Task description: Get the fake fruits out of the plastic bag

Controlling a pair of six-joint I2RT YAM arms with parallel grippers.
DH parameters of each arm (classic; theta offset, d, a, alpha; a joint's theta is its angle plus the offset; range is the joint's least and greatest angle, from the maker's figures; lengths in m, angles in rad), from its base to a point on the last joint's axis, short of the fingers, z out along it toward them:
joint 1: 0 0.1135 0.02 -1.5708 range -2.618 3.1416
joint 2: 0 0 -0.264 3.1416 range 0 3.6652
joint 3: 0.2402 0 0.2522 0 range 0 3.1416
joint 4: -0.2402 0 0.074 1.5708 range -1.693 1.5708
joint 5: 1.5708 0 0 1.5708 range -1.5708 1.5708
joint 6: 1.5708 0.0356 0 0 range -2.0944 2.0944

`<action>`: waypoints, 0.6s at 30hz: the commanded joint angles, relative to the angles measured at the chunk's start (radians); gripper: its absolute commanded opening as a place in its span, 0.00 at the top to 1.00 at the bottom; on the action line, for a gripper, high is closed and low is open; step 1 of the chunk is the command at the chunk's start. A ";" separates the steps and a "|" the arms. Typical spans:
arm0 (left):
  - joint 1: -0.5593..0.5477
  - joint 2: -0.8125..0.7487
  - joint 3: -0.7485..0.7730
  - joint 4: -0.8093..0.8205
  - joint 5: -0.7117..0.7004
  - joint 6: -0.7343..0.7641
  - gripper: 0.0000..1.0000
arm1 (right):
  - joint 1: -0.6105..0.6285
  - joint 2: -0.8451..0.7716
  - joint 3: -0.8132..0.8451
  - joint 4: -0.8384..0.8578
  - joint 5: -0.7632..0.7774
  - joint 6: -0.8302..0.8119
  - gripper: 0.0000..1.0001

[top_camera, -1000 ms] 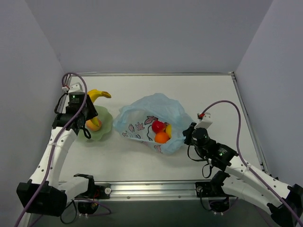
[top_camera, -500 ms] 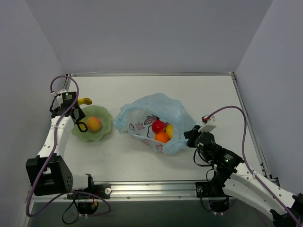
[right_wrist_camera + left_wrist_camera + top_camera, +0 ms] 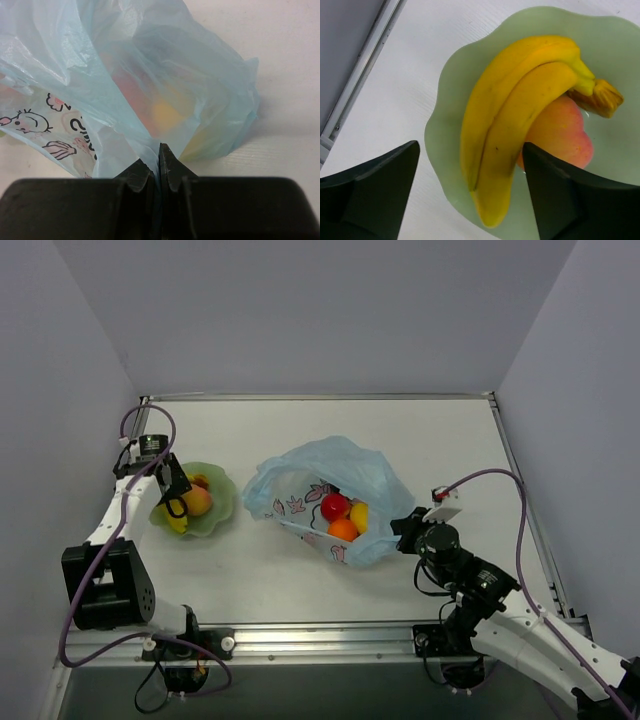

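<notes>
Progress stands at about the halfway mark, by my reading: a yellow banana bunch (image 3: 520, 115) and a peach (image 3: 565, 137) lie on the pale green plate (image 3: 228, 502), which sits at nine o'clock from the plastic bag (image 3: 340, 462), the bananas draped across the peach. Above that plate the left gripper (image 3: 172, 496) hangs with its jaws spread wide and nothing between them. In the bag's mouth lie a red apple (image 3: 334, 506), an orange (image 3: 342, 530) at its six o'clock and a yellow fruit (image 3: 358, 516) at its three o'clock; these three are left to take out. At the bag's four o'clock corner the right gripper (image 3: 159, 159) is clamped tight on a fold of film. Whether more fruit hides under the crumpled film cannot be told; through the right wrist view the contents are only reddish and yellow blurs, and the yellow fruit's kind is unclear.
</notes>
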 commanded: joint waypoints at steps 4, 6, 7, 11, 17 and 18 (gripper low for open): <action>0.006 -0.061 0.101 -0.031 0.072 0.022 0.10 | -0.004 -0.004 -0.006 0.018 -0.008 -0.013 1.00; -0.031 -0.114 0.109 -0.020 0.101 0.024 0.18 | -0.004 0.005 -0.001 0.018 -0.011 -0.013 1.00; -0.055 -0.172 0.126 -0.021 0.118 0.021 0.27 | -0.004 0.012 0.002 0.020 -0.011 -0.011 1.00; -0.398 -0.294 0.184 -0.072 0.146 0.018 0.54 | -0.004 0.047 0.008 0.018 -0.010 -0.006 1.00; -0.847 -0.355 0.137 -0.042 0.198 -0.036 0.66 | -0.003 0.067 0.010 -0.003 0.001 0.032 1.00; -0.932 -0.354 0.127 -0.019 0.230 -0.034 0.66 | -0.003 0.067 0.011 -0.011 0.005 0.040 1.00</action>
